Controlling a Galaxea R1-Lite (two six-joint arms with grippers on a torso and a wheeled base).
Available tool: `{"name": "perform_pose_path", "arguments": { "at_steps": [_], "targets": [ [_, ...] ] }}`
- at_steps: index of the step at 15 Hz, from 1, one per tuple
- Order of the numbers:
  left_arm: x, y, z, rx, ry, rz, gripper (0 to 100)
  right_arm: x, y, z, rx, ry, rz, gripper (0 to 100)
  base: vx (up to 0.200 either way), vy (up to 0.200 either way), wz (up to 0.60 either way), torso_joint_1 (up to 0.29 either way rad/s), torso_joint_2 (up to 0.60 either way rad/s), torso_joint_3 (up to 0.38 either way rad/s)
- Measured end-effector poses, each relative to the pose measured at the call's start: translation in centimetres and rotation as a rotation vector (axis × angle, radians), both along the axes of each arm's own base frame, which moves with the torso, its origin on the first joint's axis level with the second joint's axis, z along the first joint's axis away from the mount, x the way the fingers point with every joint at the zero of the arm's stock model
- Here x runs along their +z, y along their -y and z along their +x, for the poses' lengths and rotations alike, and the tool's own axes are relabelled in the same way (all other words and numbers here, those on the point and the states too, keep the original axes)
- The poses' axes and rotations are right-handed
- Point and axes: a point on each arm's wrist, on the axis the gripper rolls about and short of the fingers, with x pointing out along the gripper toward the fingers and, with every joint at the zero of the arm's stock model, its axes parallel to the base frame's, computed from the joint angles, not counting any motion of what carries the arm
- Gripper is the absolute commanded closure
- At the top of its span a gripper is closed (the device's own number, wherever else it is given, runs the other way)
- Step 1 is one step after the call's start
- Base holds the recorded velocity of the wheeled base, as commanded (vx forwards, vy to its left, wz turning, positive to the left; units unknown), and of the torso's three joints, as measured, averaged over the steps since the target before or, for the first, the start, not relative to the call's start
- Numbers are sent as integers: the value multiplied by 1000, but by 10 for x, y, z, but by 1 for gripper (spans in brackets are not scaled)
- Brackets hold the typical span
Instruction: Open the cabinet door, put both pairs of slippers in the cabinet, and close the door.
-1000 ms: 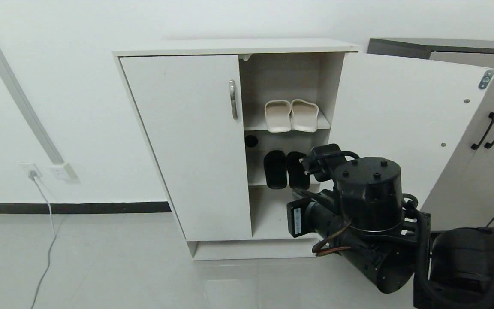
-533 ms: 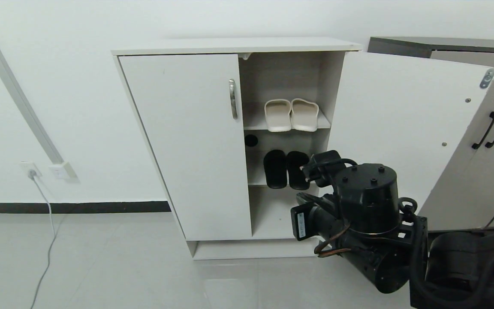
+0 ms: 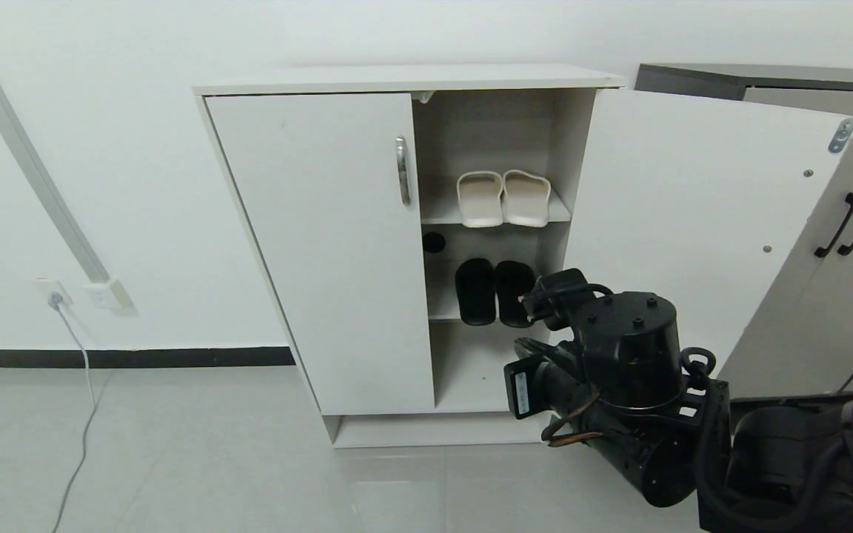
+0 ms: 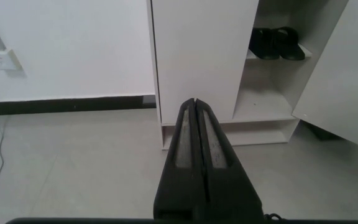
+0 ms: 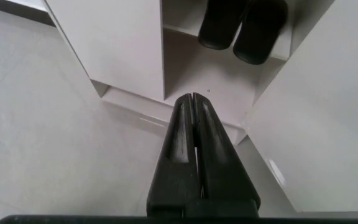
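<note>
Cream slip-on slippers (image 3: 503, 198) sit as a pair, side by side, on the upper shelf of the white two-door wooden cabinet (image 3: 404, 78), just above the centre of the head view. One shelf down, the black slip-on slippers (image 3: 495, 292) lie side by side too, touching each other; the lowest compartment under them is bare board.

The cabinet's right-hand white door (image 3: 693, 215) stands swung wide open toward the right of the frame. The left-hand white door (image 3: 323, 244) is shut, and its slim metal bar handle (image 3: 401, 172) stands upright near the door's inner edge.

The right arm's black joints fill the lower right of the head view, in front of the open compartment's lower corner. The right pincer (image 5: 193, 97) is closed on nothing and hangs over the floor before the cabinet base. The left pincer (image 4: 194, 101) is likewise pressed closed and empty, farther back from the cabinet.

A grey cabinet with black handles (image 3: 826, 222) stands at the right edge. A white wall socket (image 3: 52, 296) with a grey cable (image 3: 82, 414) is at the left, above the pale tiled floor (image 3: 175, 459).
</note>
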Motion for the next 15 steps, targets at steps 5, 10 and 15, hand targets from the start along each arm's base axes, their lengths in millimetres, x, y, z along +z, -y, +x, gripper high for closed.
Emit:
{"name": "perform_pose_path", "arguments": {
  "at_steps": [5, 10, 15],
  "targets": [
    [0, 0, 0, 0, -2, 0, 100, -4, -1, 1, -1, -8, -10, 100, 0, 0, 0, 9, -195, -264],
    [0, 0, 0, 0, 0, 0, 100, -5, -2, 2, -2, -8, -11, 100, 0, 0, 0, 62, -509, -367],
    [0, 0, 0, 0, -1, 0, 100, -5, -2, 1, -1, -9, -13, 100, 0, 0, 0, 123, -464, -339]
  ]
}}
